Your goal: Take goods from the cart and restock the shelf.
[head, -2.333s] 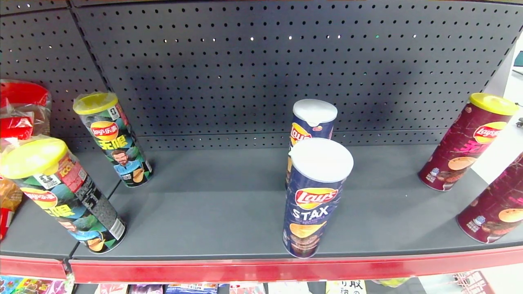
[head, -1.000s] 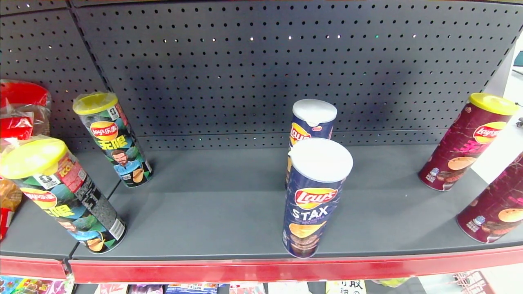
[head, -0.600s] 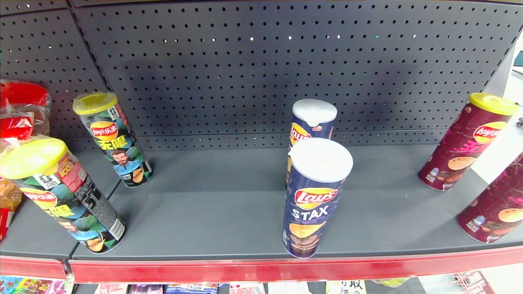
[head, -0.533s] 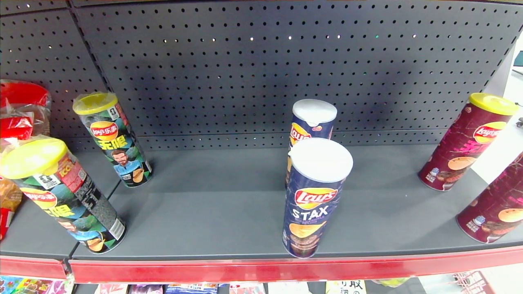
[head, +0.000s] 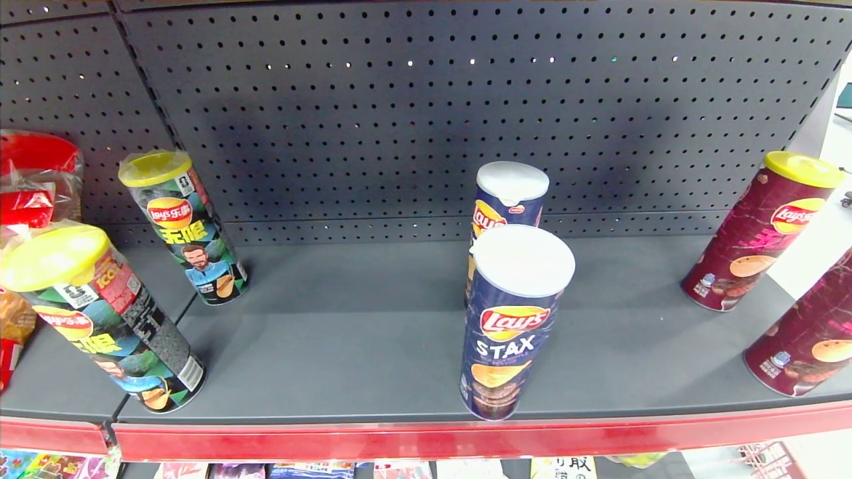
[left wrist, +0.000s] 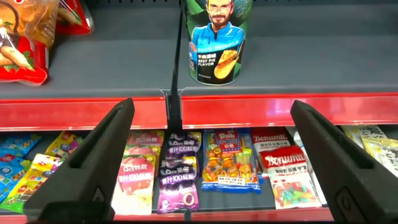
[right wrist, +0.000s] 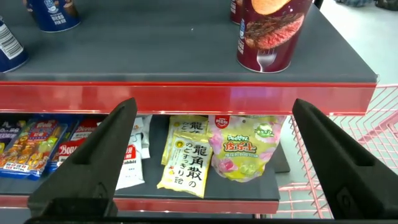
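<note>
The left jaws stand wide apart and hold nothing. Directly ahead of them, on the grey shelf behind its red edge, stands a green-and-black can whose label shows a cartoon man. The right jaws are equally spread and empty. A maroon can picturing meat on a fork stands ahead of them. The shelf carries six standing chip cans: two green-and-black with yellow lids, two navy cans with white lids, two maroon. Bagged snacks lie on the tier beneath, between the jaws.
</note>
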Controlling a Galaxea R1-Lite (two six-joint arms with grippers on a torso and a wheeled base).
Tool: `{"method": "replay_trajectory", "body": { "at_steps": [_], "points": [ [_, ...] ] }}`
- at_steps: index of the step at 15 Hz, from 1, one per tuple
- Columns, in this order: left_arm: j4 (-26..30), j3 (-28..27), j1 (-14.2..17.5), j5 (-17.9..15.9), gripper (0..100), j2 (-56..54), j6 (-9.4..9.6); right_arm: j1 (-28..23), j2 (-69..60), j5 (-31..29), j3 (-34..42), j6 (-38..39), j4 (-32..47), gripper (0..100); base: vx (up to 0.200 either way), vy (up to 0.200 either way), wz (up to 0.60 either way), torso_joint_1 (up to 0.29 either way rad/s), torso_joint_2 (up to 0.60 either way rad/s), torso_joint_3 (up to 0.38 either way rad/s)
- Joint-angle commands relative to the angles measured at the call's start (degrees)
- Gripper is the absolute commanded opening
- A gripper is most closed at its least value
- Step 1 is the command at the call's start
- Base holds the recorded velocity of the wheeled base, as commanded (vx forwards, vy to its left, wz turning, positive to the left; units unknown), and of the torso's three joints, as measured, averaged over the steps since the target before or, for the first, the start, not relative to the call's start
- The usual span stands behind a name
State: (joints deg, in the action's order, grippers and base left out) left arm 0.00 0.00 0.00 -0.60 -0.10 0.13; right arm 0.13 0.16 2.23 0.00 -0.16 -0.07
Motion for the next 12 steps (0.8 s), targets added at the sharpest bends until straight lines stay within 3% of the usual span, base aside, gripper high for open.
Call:
{"method": "replay_trajectory", "body": {
  "at_steps": [1, 11, 12],
  "points": [
    [0.0, 0.0, 0.0, 0.0, 100, 0.1, 0.13, 0.0, -0.1, 0.0, 0.0, 0.0, 0.0, 100, 0.0, 0.0, 0.0, 0.0, 0.0, 0.0],
    [0.0, 0.0, 0.0, 0.0, 100, 0.1, -0.22, 0.0, -0.1, -0.3, 0.0, -0.1, 0.0, 100, 0.0, 0.0, 0.0, 0.0, 0.0, 0.0],
    [0.0, 0.0, 0.0, 0.1, 100, 0.1, -0.22, 0.0, -0.1, -0.3, 0.0, -0.1, 0.0, 100, -0.2, 0.0, 0.0, -0.002, 0.0, 0.002]
  ]
}}
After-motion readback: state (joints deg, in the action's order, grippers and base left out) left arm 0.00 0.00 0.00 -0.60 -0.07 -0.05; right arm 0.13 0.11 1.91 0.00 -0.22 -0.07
